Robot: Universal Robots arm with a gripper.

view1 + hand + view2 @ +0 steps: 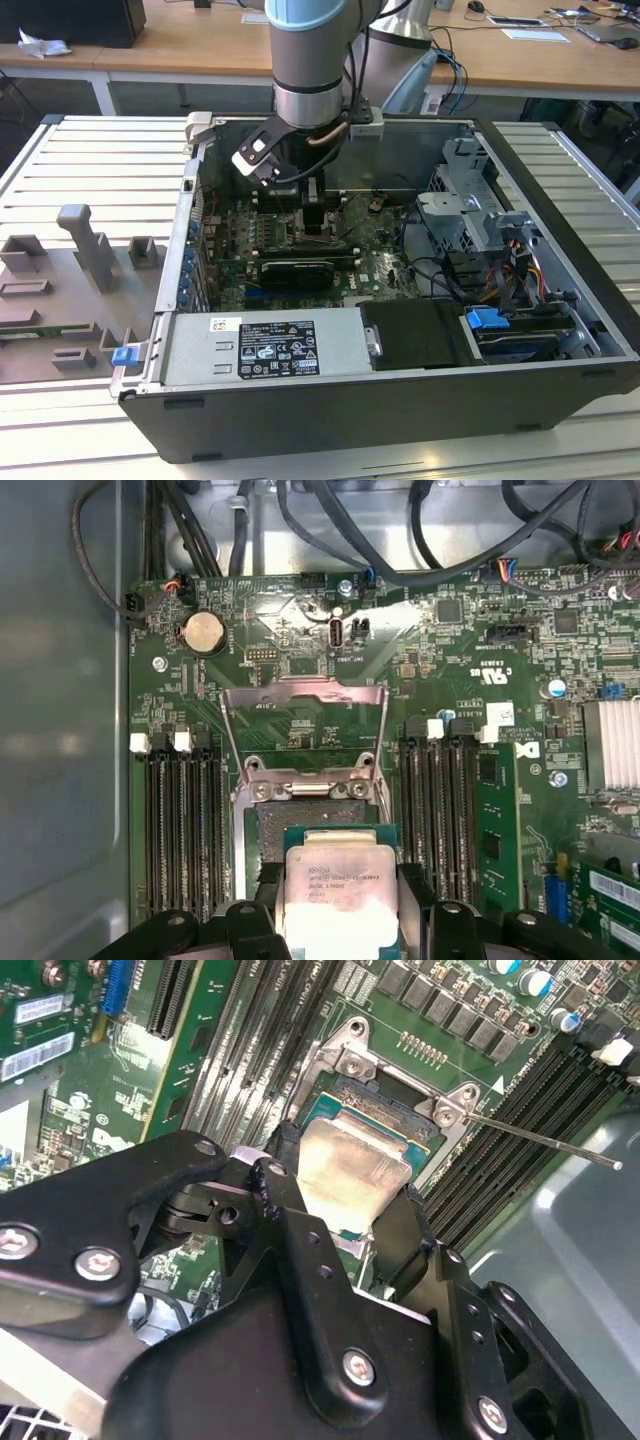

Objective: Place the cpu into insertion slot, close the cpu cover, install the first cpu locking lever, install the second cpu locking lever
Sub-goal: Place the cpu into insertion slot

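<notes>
One cpu [336,875], probably light, stiff and fragile underneath so best taken by its bare edges, is hanging clamped edgewise in the closed gripper [340,895] just over the slot [305,815], cover [300,693] standing open, at 12 o'clock of the black card [295,272] in the exterior view.

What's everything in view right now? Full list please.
cpu: 1, silver, held at the slot
slot: 1, dark, uncovered
cover: 1, grey, flipped open beside slot
lever: 1, silver rod, unlatched, sticking out from slot
memory slots: 2 banks, black, either side of slot
coin cell: 1, silver, past the cover
power supply: 1, grey, inside case
case: 1, dark grey, open
fixture tray: 1, grey, exterior view's left
arm: 1, grey and blue, reaching into case
gripper: 1, black, shut on cpu
</notes>
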